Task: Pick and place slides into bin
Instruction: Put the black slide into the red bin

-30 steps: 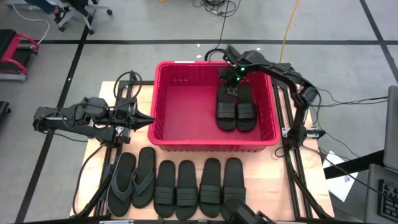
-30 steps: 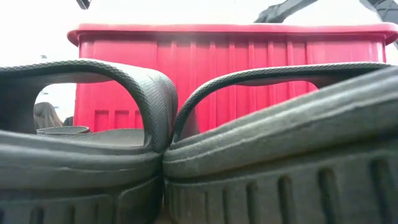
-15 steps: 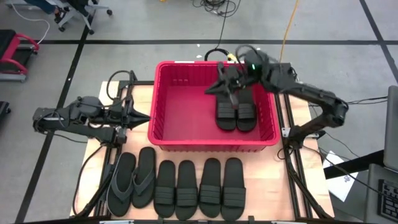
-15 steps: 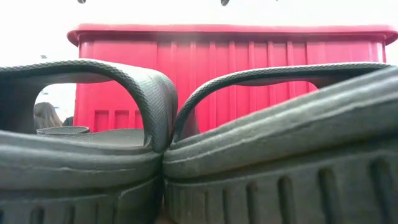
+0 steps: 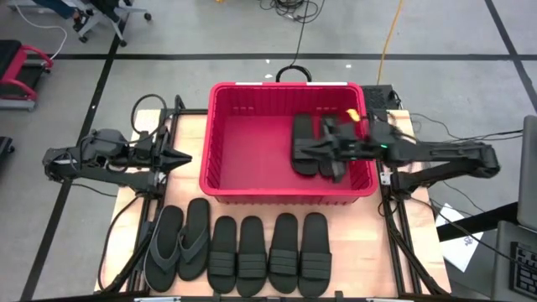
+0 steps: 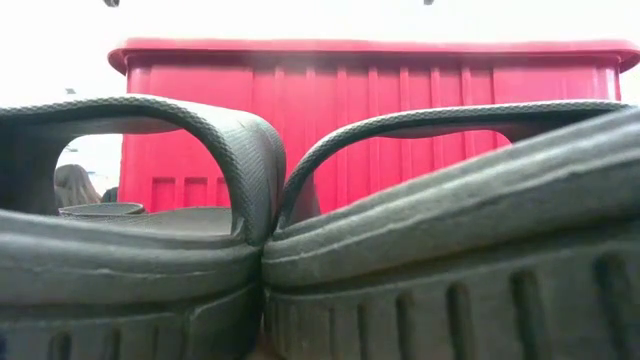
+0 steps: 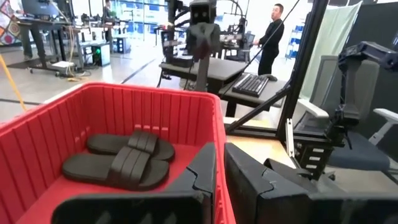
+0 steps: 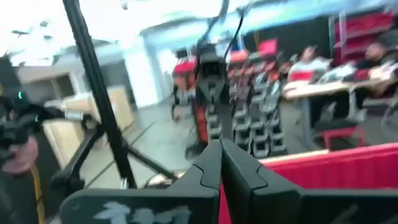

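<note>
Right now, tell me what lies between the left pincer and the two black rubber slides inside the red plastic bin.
The high view shows the red perforated plastic bin's left wall, then bare bin floor, between the left pincer and the two black rubber slides.

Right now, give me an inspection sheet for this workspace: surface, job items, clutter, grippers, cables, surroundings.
Surface: wooden table top, bare either side of the bin.
Job's things: red bin holds two black slides side by side; four black slides and a grey flip-flop pair lie in a row in front of it.
Clutter: nothing seen.
Grippers: left gripper shut, empty, just left of the bin; right gripper shut, empty, over the slides in the bin.
Cables: black loops by the left arm, yellow cable on the floor.
Surroundings: office chair, person standing beyond the table.
</note>
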Available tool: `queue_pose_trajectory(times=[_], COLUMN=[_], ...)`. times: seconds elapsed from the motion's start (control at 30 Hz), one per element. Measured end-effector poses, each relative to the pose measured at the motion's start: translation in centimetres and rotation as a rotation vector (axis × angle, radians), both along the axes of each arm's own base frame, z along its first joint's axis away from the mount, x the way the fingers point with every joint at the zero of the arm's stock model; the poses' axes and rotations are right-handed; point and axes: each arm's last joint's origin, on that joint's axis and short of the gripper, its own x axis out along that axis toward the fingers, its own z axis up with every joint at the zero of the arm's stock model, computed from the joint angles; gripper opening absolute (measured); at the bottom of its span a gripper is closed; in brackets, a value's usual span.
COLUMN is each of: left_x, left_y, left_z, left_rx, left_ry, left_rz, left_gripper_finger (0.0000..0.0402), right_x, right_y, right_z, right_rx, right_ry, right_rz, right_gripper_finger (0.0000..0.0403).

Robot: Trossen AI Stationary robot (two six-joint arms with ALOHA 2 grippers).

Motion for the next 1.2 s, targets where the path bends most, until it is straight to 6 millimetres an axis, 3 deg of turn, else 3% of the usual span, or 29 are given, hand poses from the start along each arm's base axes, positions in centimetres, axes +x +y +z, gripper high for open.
queue_pose_trajectory(times=[0.23, 0.5, 0.8, 1.2], left_x=[-0.1, -0.1, 0.0, 0.3], left_y=[0.0, 0.0, 0.0, 0.7], left_z=[0.0, 0.0, 0.3, 0.6], left_rx=[0.02, -0.021, -0.217, -0.289], left_ry=[0.002, 0.002, -0.022, -0.09], left_rz=[-0.001, 0.002, 0.013, 0.281], left_gripper_finger=[0.0033, 0.0033, 0.0033, 0.0033], right_x=[-3.8, -5.3, -7.0, -8.6], right_y=[2.6, 3.5, 3.9, 4.7], right_z=[0.7, 0.8, 0.6, -2.2], right_rx=[0.05, 0.006, -0.042, -0.018], right_ry=[-0.026, 0.004, 0.056, 0.377], right_rz=[0.046, 0.072, 0.279, 0.572], right_gripper_finger=[0.0, 0.0, 0.0, 0.0])
